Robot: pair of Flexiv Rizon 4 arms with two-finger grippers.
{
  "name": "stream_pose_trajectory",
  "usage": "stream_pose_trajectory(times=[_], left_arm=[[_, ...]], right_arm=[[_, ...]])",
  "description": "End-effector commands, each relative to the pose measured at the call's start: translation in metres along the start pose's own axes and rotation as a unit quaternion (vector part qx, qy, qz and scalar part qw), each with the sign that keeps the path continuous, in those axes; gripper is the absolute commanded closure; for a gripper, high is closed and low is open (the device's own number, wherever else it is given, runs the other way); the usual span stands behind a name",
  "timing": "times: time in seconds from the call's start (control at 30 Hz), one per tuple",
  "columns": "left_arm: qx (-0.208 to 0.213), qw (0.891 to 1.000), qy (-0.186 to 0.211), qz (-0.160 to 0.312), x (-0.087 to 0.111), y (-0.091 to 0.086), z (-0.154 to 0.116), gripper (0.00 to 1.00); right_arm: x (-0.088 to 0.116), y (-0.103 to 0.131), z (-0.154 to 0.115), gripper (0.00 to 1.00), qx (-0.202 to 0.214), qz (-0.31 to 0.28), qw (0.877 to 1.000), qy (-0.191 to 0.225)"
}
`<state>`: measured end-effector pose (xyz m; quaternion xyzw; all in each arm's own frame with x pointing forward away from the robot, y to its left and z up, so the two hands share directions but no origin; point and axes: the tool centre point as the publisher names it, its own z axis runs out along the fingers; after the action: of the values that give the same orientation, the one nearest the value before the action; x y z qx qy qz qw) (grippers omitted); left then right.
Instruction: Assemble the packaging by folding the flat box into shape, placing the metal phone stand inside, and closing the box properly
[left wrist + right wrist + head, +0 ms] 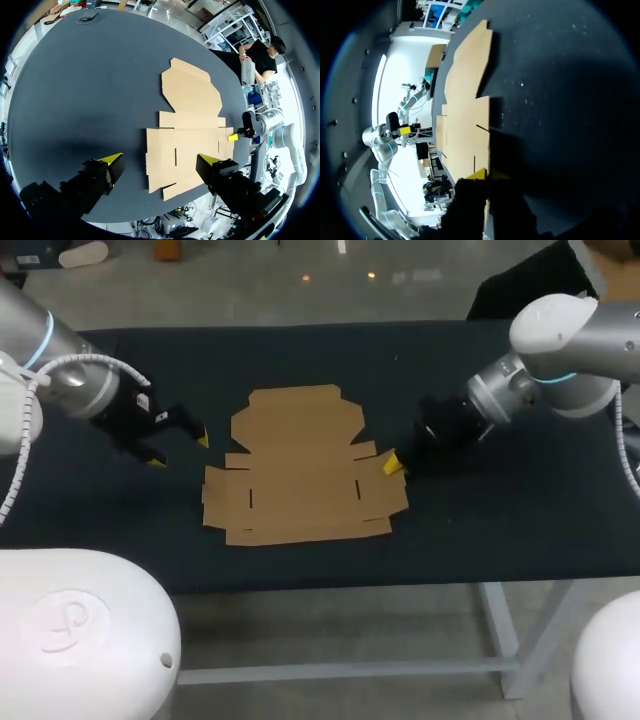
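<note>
**A:** Where does our flat brown cardboard box blank (300, 465) lie?

**B:** Unfolded, in the middle of the black table (500, 530), with no panel raised yet.

**A:** And our hands?

**B:** Our left gripper (180, 451) hangs just beside its left edge, spread wide, likely ready to steady a panel. Our right gripper (391, 465) meets the right-hand flap (365, 453), probably to lift it. It pinches the flap's edge.

Flat box (300, 465) plain brown cardbd; table (300, 350) matte black; left tool (180, 450) blk w/ yellow tips (203, 439).
</note>
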<state>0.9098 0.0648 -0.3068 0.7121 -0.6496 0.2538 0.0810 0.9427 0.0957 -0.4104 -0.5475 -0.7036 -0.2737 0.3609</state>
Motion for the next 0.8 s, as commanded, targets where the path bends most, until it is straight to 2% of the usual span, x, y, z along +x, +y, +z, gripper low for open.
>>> stream_pose_trajectory(times=[0.03, 0.13, 0.17, 0.27, 0.4, 0.57, 0.6, 0.63, 0.67, 0.7, 0.8], left_arm=[[0.0, 1.0, -0.004, 0.0, 0.0015, 0.0005, -0.0004, 0.0], [-0.001, 1.0, -0.004, 0.0, 0.0015, 0.0006, -0.0004, 0.0], [-0.001, 1.0, -0.004, 0.0, 0.0013, 0.0006, -0.0003, 0.0], [-0.001, 1.0, -0.003, -0.001, 0.0005, 0.0005, -0.0004, 0.0], [-0.001, 1.0, -0.003, 0.0, 0.0002, 0.0004, -0.0006, 0.0], [-0.002, 1.0, -0.003, 0.0, -0.0011, -0.0007, -0.0003, 0.0], [-0.003, 1.0, -0.003, 0.0, -0.0015, -0.0009, -0.0001, 0.0], [-0.003, 1.0, -0.003, -0.001, -0.0017, -0.0011, 0.0001, 0.0], [-0.003, 1.0, -0.003, -0.001, -0.0019, -0.0012, 0.0001, 0.0], [-0.004, 1.0, -0.003, -0.001, -0.002, -0.0012, 0.0002, 0.0], [-0.004, 1.0, -0.001, 0.0, -0.0023, -0.0017, 0.0004, 0.0]], right_arm=[[-0.0018, 0.0045, 0.0003, 1.0, 0.009, 0.0, 1.0, 0.003], [-0.0015, 0.0059, 0.001, 1.0, 0.011, 0.0, 1.0, 0.003], [-0.0015, 0.0063, 0.0011, 0.87, 0.012, 0.0, 1.0, 0.004], [0.0, 0.0069, 0.0001, 0.56, 0.014, 0.001, 1.0, 0.004], [0.0032, 0.0073, -0.002, 0.51, 0.013, 0.001, 1.0, 0.002], [0.0068, 0.005, 0.0013, 0.56, 0.014, -0.002, 1.0, 0.0], [0.0071, 0.004, 0.0024, 0.61, 0.015, -0.002, 1.0, 0.0], [0.0073, 0.0029, 0.0032, 0.7, 0.016, -0.002, 1.0, 0.0], [0.0076, 0.0019, 0.0037, 0.82, 0.016, -0.002, 1.0, 0.0], [0.0078, 0.0014, 0.0041, 0.99, 0.016, -0.003, 1.0, -0.001], [0.0066, 0.0034, 0.0041, 1.0, 0.017, -0.004, 1.0, -0.004]])
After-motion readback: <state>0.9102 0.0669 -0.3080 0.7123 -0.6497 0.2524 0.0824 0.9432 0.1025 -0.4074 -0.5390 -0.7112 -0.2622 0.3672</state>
